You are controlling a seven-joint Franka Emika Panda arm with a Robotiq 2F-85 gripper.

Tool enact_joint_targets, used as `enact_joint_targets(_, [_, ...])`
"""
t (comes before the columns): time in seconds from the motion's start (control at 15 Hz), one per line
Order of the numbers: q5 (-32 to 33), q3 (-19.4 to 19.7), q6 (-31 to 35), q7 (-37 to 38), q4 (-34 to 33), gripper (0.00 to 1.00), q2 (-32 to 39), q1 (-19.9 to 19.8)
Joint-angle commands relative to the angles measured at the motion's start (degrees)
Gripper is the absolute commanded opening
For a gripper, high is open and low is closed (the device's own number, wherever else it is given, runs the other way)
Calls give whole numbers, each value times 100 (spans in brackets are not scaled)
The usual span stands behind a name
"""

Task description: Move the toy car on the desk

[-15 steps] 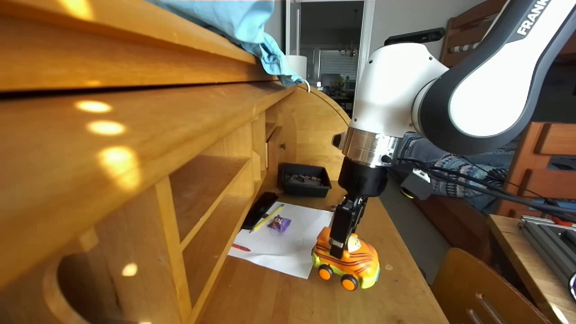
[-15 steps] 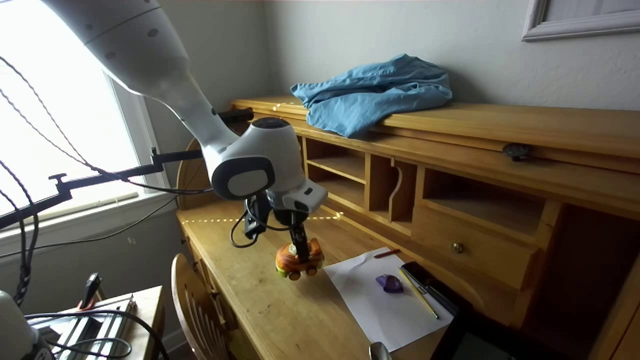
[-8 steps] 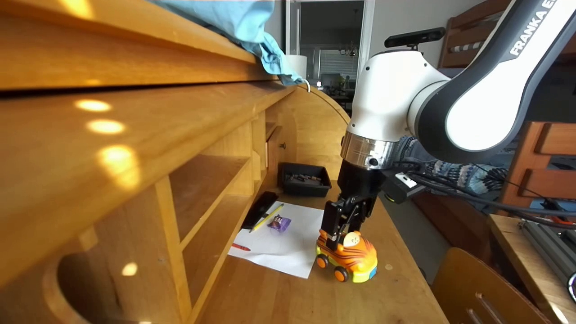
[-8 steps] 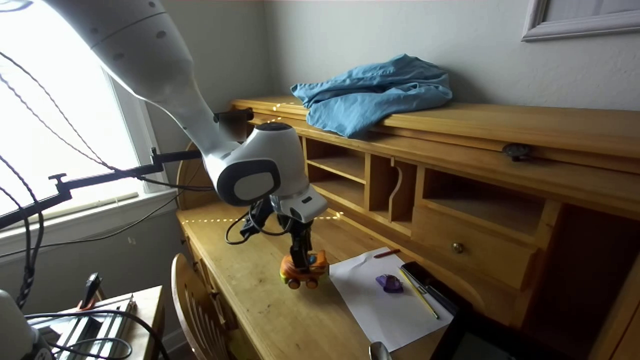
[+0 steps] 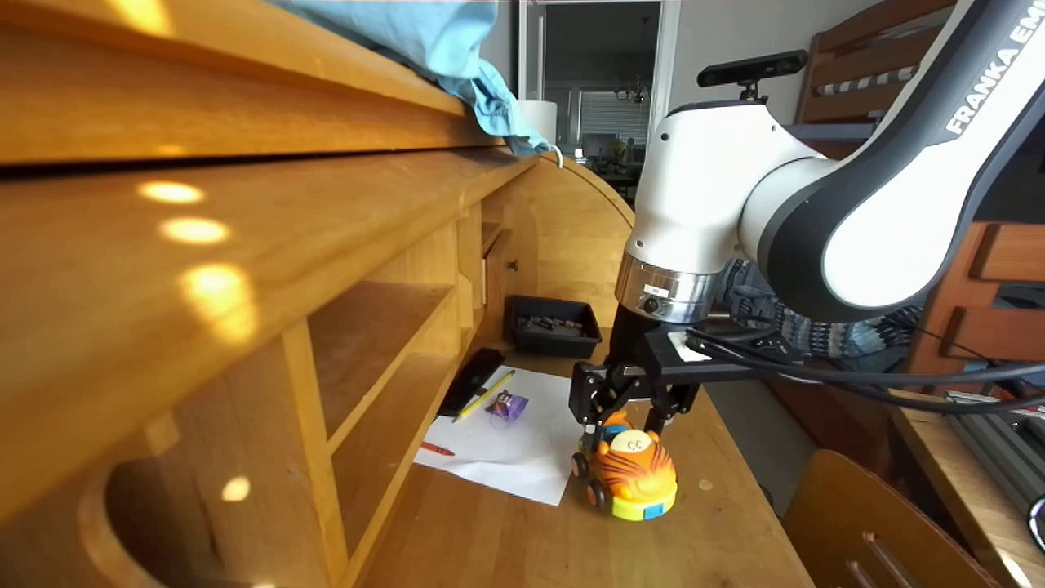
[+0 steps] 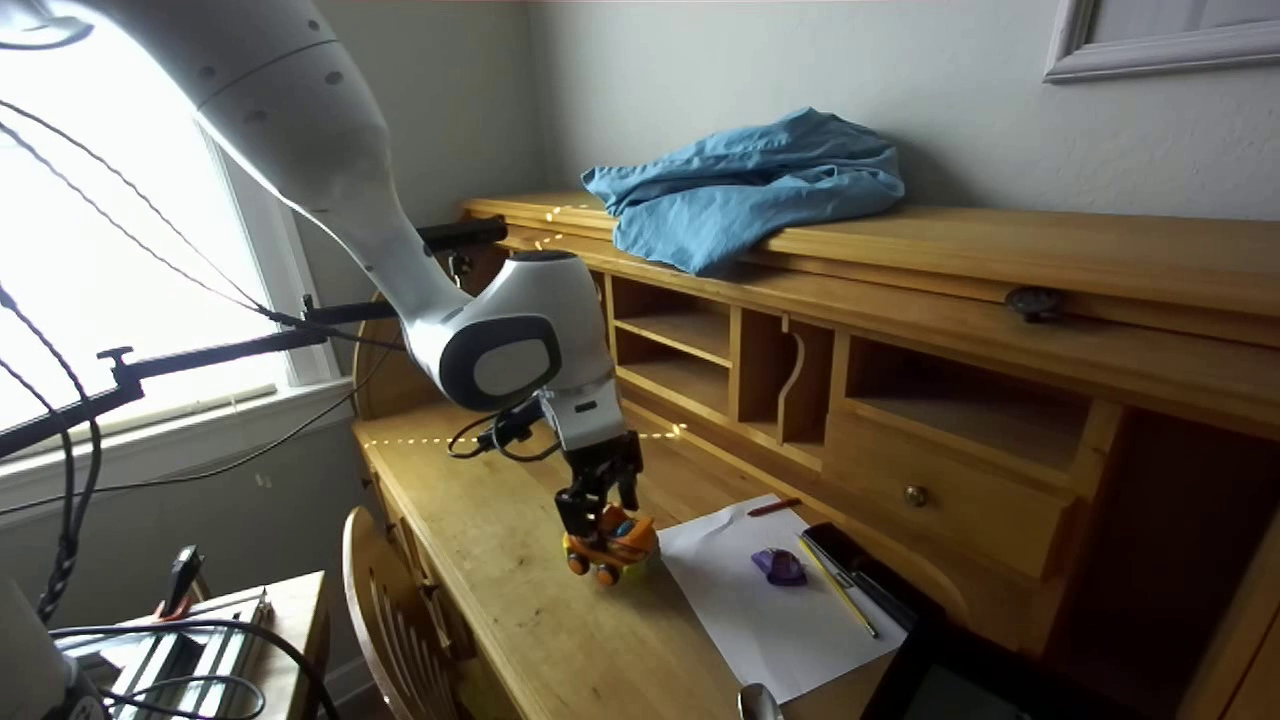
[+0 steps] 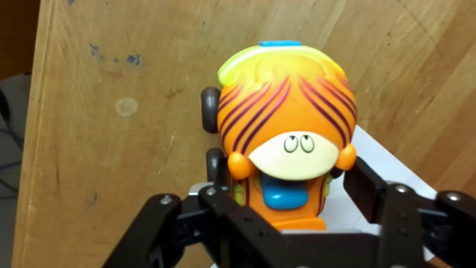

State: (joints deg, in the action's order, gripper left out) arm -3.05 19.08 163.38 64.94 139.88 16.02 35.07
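The orange, striped toy car (image 5: 641,474) with yellow trim and dark wheels is at the front part of the wooden desk (image 5: 506,539), beside the paper's corner. My gripper (image 5: 624,425) comes down over its rear half, shut on it, one finger along each side. In the wrist view the cream face of the toy car (image 7: 293,156) points up between the fingers, and the near finger parts cover some of its tail. The toy car (image 6: 628,545) sits low in an exterior view; whether its wheels touch the desk I cannot tell.
White paper (image 6: 735,610) lies close by, bearing a purple wrapper (image 6: 779,567), a yellow pencil (image 6: 840,590) and a red crayon (image 6: 773,507). A black tray (image 5: 551,347) stands farther along. Cubby shelves line the back; a chair (image 6: 385,600) stands at the front edge.
My gripper has turned, and the toy car has turned with it, from side-on to facing the camera in an exterior view. The car has shifted only slightly across the desk.
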Motion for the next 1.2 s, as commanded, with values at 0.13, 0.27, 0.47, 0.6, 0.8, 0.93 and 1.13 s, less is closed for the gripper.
enact_joint_targets(0.13, [208, 877, -375, 2139, -242, 52, 240, 953])
enact_joint_targets(0.27, [543, 604, -481, 2924, -269, 52, 225, 654])
enact_joint_targets(0.47, [793, 366, -637, 3597, -309, 52, 183, 455])
enact_joint_targets(0.6, [1018, 206, -663, 3946, -325, 52, 164, 295])
enact_joint_targets(0.8, [1454, 24, -599, 4334, -329, 52, 156, 104])
enact_joint_targets(0.93, [1716, -104, -565, 4455, -348, 52, 161, -27])
enact_joint_targets(1.13, [2013, -306, -514, 4517, -346, 52, 144, -242])
